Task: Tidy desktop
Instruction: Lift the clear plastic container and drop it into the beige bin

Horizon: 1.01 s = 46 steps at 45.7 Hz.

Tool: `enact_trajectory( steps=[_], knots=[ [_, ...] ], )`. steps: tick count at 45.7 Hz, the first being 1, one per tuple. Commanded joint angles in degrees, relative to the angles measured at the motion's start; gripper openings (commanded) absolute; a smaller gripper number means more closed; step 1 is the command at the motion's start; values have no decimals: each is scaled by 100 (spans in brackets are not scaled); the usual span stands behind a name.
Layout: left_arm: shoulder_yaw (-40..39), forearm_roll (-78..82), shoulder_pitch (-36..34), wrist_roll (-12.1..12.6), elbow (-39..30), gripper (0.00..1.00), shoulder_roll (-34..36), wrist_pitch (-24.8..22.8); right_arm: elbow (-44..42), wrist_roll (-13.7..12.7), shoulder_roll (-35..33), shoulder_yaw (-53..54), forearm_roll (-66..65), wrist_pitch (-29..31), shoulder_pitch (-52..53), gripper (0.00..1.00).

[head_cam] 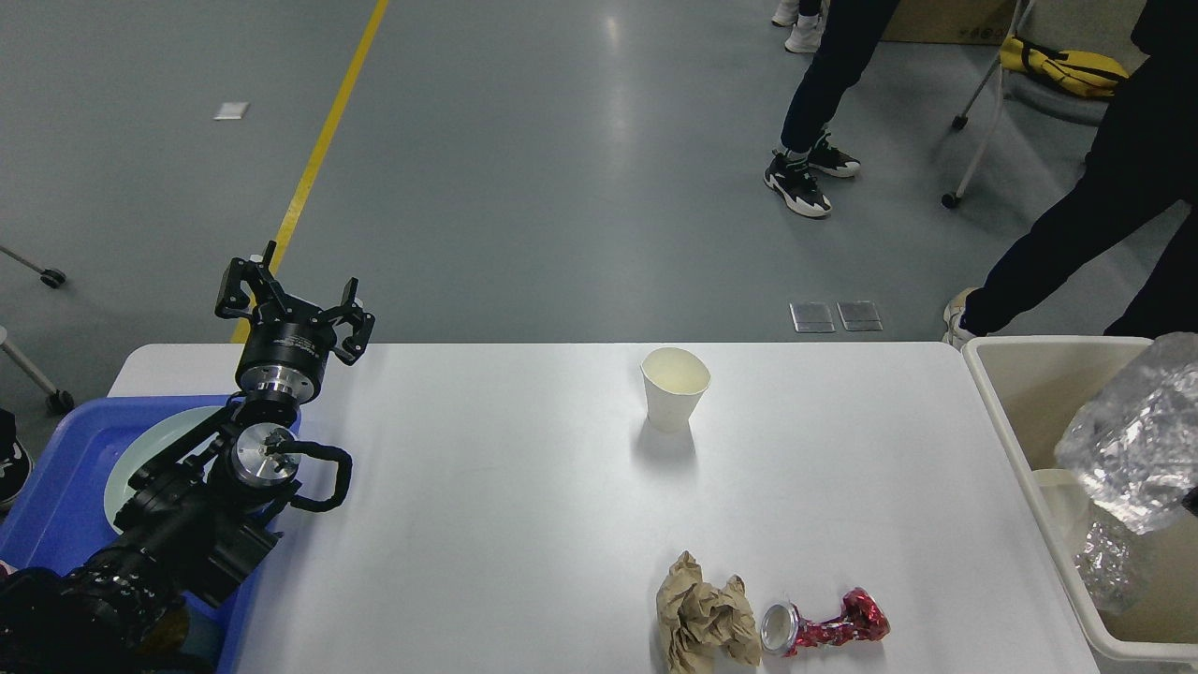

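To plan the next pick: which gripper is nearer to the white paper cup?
Left. The left gripper is open, far left of the paper cup; the right gripper is out of view.

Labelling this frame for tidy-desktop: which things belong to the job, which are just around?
Job:
desktop
paper cup
crumpled paper
crushed can
foil tray
beige bin
blue tray

Just around:
people's legs
chair
yellow floor line

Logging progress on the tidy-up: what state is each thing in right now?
Cup: upright, empty, on desktop.
Can: crushed, on its side.
Paper: crumpled.
Foil tray: over bin.
Left gripper: open, empty.
Right gripper: not in view.
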Motion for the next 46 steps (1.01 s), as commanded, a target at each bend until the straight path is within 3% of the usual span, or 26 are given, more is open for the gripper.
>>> enact_trajectory(
  steps=[1, 8, 13, 18, 23, 33, 46],
  knots=[
    [0, 3, -1, 0, 1, 98, 0, 0, 15, 5, 71, -1, 3, -8, -39, 100],
    [0, 3, -1, 0, -8, 98, 0, 0, 128, 5, 62, -1, 3, 10, 75, 100],
    [0, 3, -1, 0, -8, 98, 0, 0, 830, -12, -157, 43, 21, 124, 811, 100],
    [0, 3, -1, 0, 1, 98, 0, 0, 2270, -3, -833, -44, -22, 668, 1971, 100],
    [0, 3, -1, 0, 1, 98, 0, 0, 3485, 58, -1116, -422, -58, 1713, 3553, 100],
    [0, -5, -1, 0, 1, 98, 0, 0, 5602, 67, -738, -1213, -321, 2927, 5821, 100],
    [0, 3, -1, 0, -8, 98, 0, 0, 7695, 67, 167, -1486, -708, 3709, 7597, 100]
  ],
)
